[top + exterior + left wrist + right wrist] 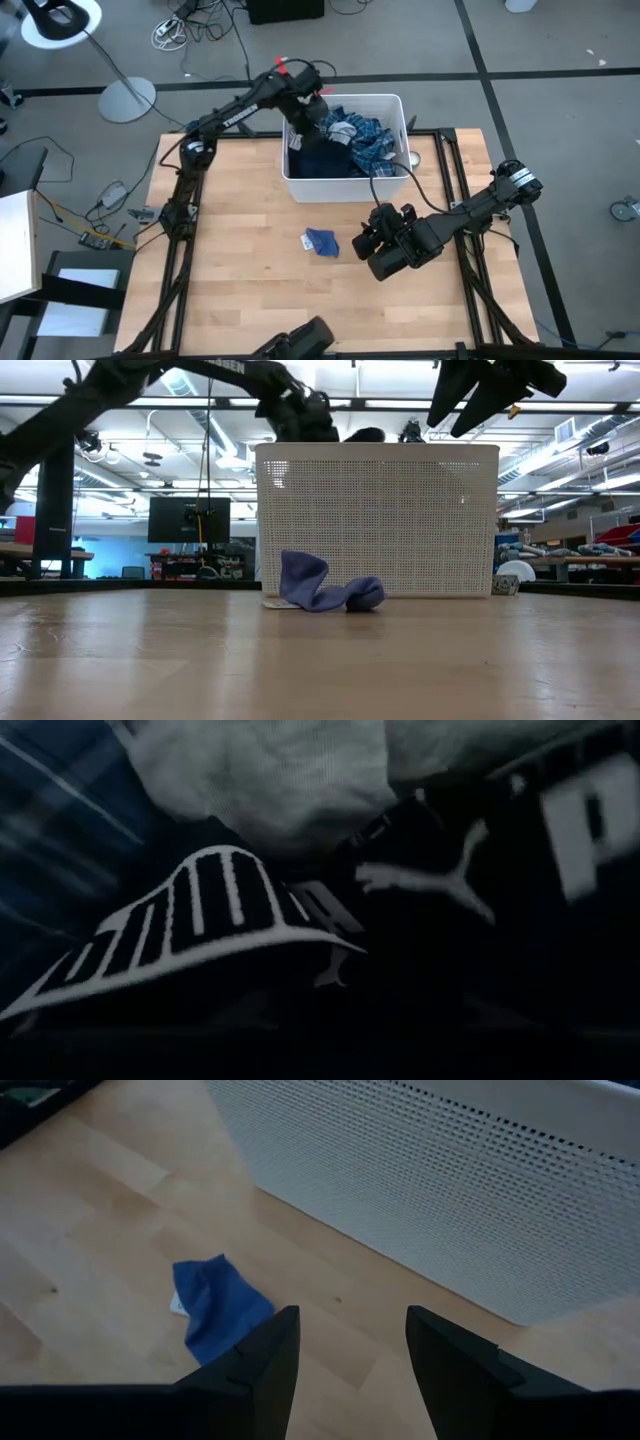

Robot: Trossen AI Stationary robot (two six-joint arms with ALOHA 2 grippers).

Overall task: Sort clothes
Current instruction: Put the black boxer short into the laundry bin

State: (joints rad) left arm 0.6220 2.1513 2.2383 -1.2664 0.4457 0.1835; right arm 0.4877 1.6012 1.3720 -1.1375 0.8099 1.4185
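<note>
Down inside the white perforated plastic bin (396, 108) went the left gripper (305, 128), its arm reaching in over the bin's far left corner, nose buried among the clothes; whether its fingers were spread or pinching fabric, I could not tell, since the wrist camera showed no fingers, only cloth pressed up close: a dark navy garment with white block lettering and a leaping-cat logo (420, 880) and a pale grey knit piece (270, 770) lying above it. From overhead the bin held a heap, with a blue-and-white plaid shirt (370, 135) bunched toward the right wall and darker navy fabric (320, 160) filling the near side. Out on the light wooden table (230, 250), a small crumpled blue cloth piece (320, 241) lay alone, just in front of the bin's near wall and apart from it; the table-level camera showed it as a soft folded lump (325, 588) resting flat on the wood. Over to its right hovered the right gripper (375, 240), above the table and near the cloth without touching it, its two dark fingers (262, 1355) plainly spread with bare wood showing between them and nothing held.
</note>
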